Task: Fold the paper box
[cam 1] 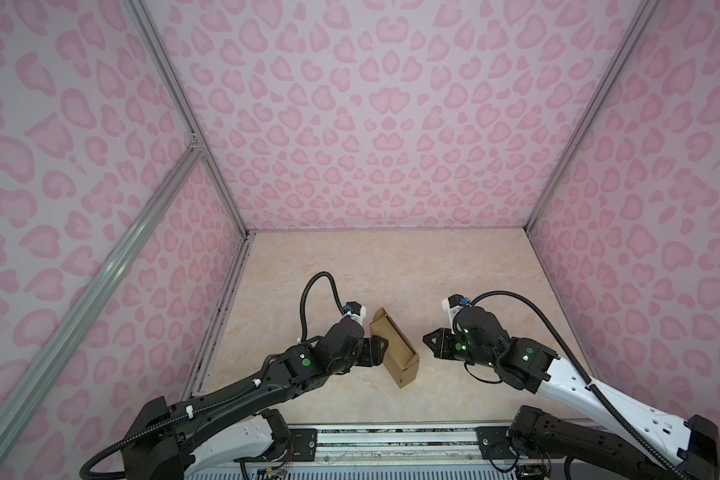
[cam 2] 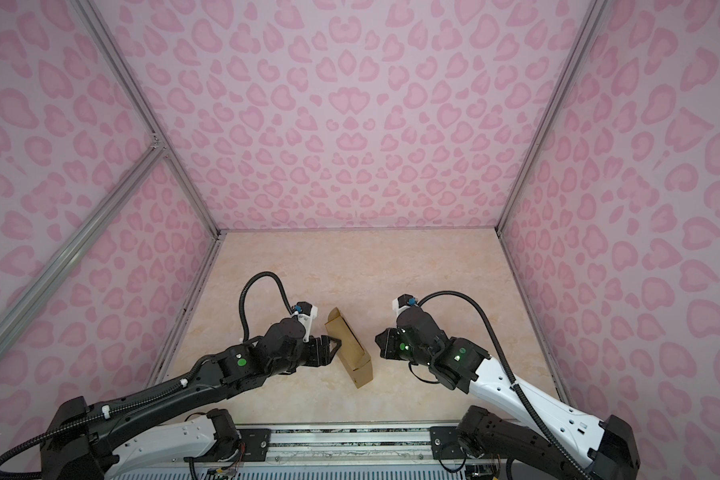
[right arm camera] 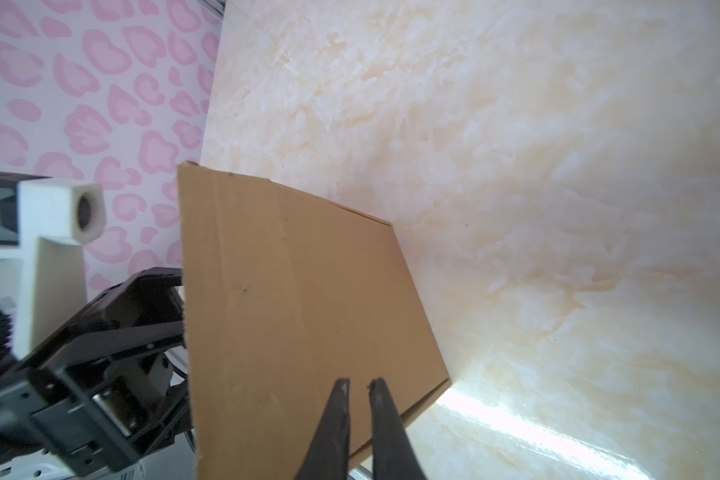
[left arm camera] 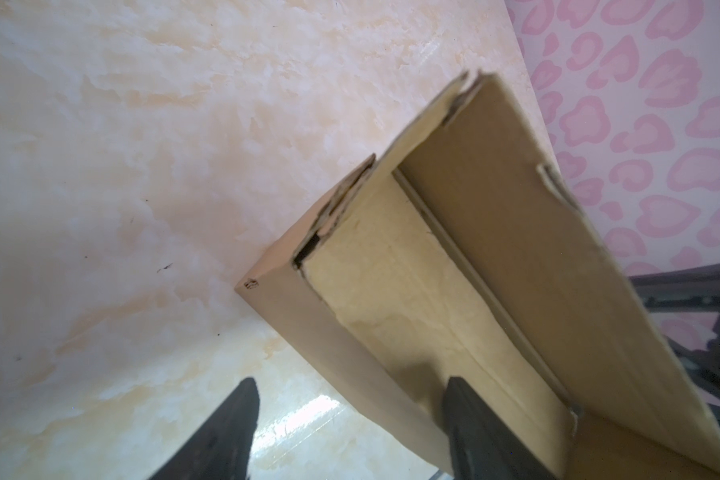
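While propping paper box (cam 1: 393, 347) edgewise on counter (cam 1: 391, 270), likely for tucking | left jaws spread astride wall (left arm camera: 333, 365) | right jaws closed, empty

Brown paper box (cam 1: 395, 349), partly folded, upright on edge, central.

1. A glossy, cream marble-patterned tabletop (cam 1: 391, 266) forms the floor.
2. Pale pink walls (cam 1: 371, 104) printed with darker pink blotches enclose three sides.
3. Aluminium struts (cam 1: 100, 286) frame the walls.
4. A metal rail (cam 1: 391, 442) lines the near edge.
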Available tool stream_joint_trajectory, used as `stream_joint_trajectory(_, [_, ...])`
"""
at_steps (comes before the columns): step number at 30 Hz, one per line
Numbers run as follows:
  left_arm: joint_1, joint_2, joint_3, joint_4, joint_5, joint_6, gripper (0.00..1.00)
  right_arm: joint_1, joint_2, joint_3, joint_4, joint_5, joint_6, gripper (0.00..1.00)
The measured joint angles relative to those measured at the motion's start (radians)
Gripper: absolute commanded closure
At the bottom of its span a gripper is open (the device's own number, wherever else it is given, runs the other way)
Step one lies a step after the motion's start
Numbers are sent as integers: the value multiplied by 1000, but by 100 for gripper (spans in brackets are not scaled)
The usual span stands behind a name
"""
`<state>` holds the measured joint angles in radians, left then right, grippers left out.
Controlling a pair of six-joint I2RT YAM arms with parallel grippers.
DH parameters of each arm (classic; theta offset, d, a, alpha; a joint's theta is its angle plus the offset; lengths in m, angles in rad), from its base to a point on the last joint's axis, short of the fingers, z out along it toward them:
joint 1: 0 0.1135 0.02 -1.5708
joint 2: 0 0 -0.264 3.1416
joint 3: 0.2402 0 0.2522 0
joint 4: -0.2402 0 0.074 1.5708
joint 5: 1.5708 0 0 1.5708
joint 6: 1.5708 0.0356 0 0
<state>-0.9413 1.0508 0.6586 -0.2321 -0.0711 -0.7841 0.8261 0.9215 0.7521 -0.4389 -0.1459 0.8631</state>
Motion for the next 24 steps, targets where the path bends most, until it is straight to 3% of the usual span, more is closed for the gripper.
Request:
stream_joint_trajectory(7, [-1, -1, 0, -2, -3, 0, 27, 19, -93, 12, 29, -25, -79, 85])
stream_joint_trajectory(16, [-1, 0, 0, -2, -3, 0, 27, 206, -53, 73, 10, -20, -196, 86])
stream_joint_trajectory(24, [-2, 3, 0, 2, -3, 0, 27, 254, -66, 33, -30, 18, -208, 86])
